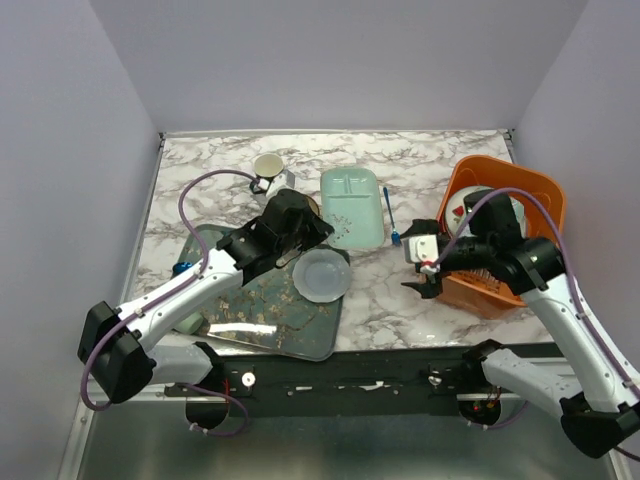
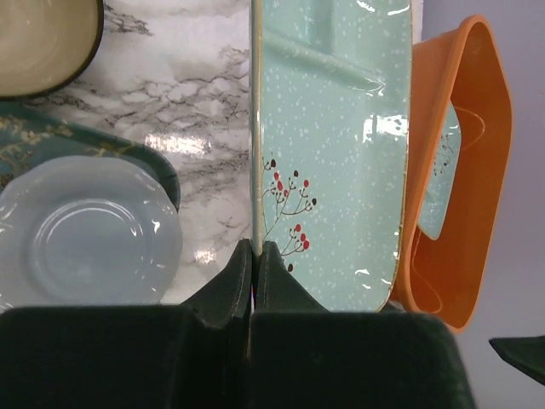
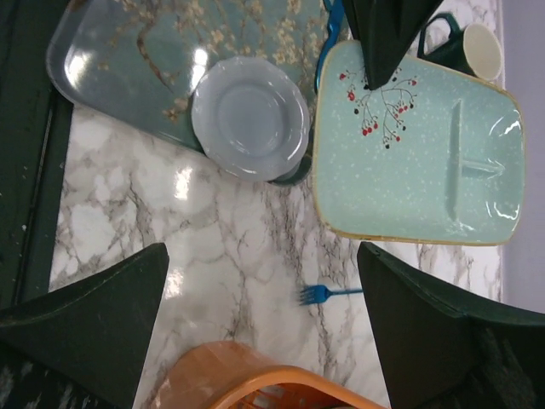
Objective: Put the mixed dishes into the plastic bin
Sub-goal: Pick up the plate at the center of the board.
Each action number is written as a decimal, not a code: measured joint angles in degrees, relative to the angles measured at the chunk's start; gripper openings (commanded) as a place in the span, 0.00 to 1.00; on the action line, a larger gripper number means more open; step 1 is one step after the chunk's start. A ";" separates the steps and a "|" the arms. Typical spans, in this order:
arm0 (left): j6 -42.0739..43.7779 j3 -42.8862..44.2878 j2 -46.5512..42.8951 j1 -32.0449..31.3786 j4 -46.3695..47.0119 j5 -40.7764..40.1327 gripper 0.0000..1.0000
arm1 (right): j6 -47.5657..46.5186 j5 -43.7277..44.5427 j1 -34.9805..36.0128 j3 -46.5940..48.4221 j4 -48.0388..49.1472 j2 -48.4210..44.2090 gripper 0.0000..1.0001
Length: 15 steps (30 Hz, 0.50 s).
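Left gripper (image 2: 254,256): closed, tips set against the rim of the mint dish (image 1: 352,207); it holds the dish.
Right gripper (image 1: 418,268): held wide open, empty.
Mint dish: held up over mid-table (image 1: 400,300), toward the far edge.
Bin (image 1: 520,175): set at the right edge, a white plate (image 1: 460,210) and another mint dish inside.

Glossy, speckled glaze on dish (image 2: 332,153). Smooth orange plastic, slight sheen, on bin (image 2: 464,170). Polished marble-look table (image 3: 221,256), strong glare. Glossy glaze on plate (image 3: 249,117) and tray (image 3: 128,60).
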 measured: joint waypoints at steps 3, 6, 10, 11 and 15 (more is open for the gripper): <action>-2.54 1.25 0.79 -2.95 -2.62 -2.62 0.00 | 2.25 6.99 5.64 0.39 3.13 2.54 0.99; -5.16 1.86 2.01 -4.98 -3.19 -4.02 0.00 | 4.07 15.89 12.74 0.24 6.93 5.25 0.98; -8.26 1.86 2.75 -6.91 -4.31 -5.57 0.00 | 5.49 26.43 19.08 -1.64 12.48 7.04 0.91; -8.94 1.86 2.78 -7.21 -4.66 -5.92 0.00 | 5.73 28.79 20.22 -2.38 13.97 7.41 0.90; -11.17 1.86 2.78 -7.67 -5.27 -6.45 0.00 | 6.54 35.52 22.75 -4.04 17.88 8.87 0.84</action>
